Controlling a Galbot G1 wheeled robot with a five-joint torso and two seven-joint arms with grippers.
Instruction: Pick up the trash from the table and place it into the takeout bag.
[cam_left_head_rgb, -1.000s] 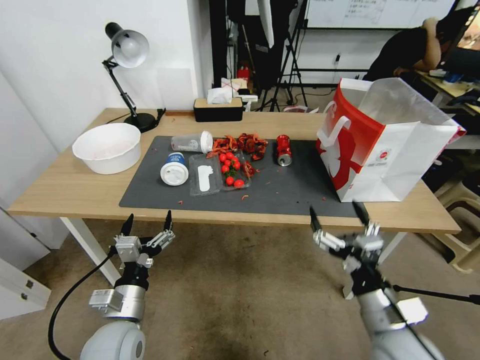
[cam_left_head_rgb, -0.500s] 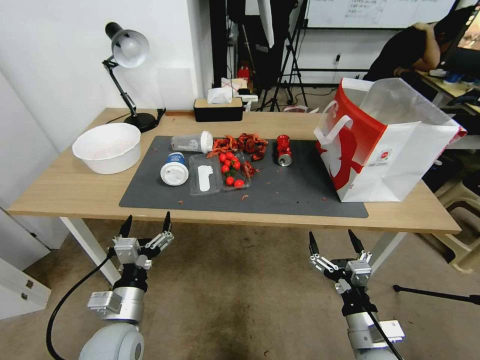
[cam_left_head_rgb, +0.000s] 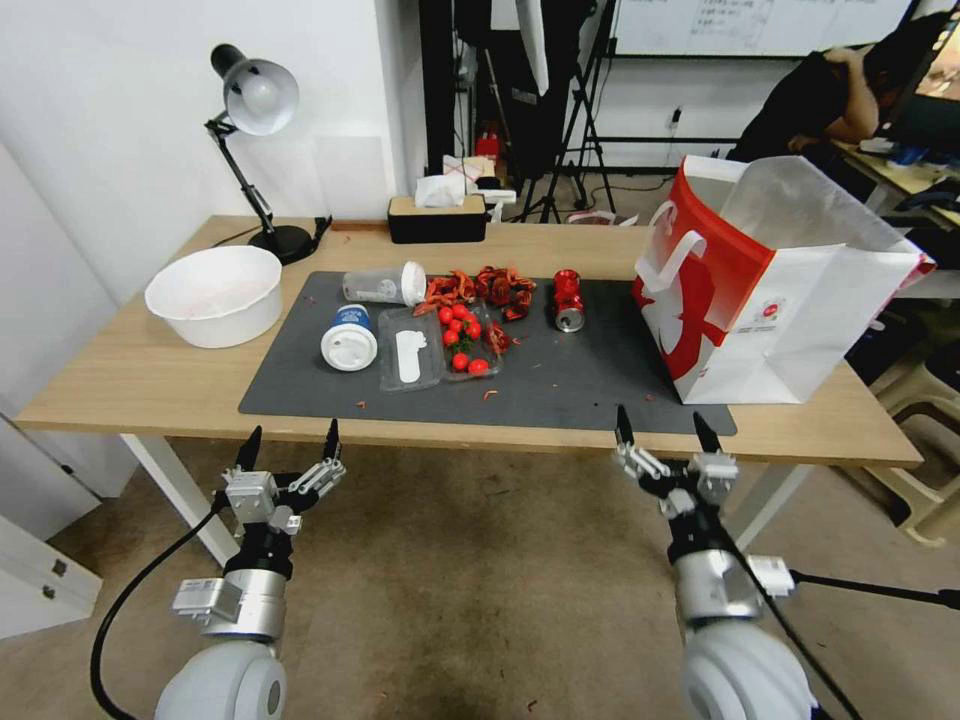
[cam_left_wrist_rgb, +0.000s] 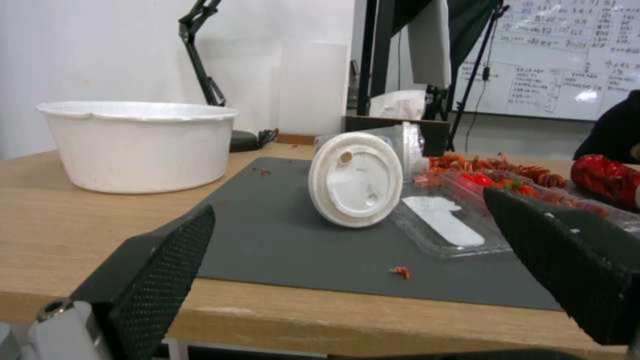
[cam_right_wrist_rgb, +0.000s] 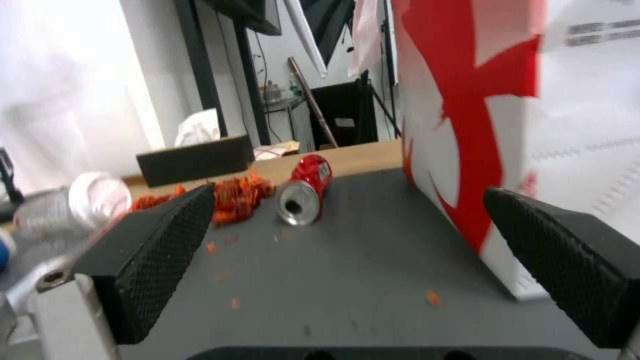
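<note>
Both spread grippers, left gripper (cam_left_head_rgb: 290, 445) and right gripper (cam_left_head_rgb: 665, 428), hover at the table (cam_left_head_rgb: 120, 385) front edge.

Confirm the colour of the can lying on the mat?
Red, with a silver top; the can shows best in the right wrist view.

Left claw (cam_left_head_rgb: 290, 445): raised in front of the near edge of the tabletop (cam_left_head_rgb: 130, 385), on the robot's left, fingers pointing forward and spread apart, nothing between them. Its arm rises from below, wrist level, a black cable looping off its side.

Right claw (cam_left_head_rgb: 665, 430): at the near edge of the tabletop on the robot's right, fingertips level with that edge, fingers spread apart and empty. Its forearm runs near level behind it.
</note>
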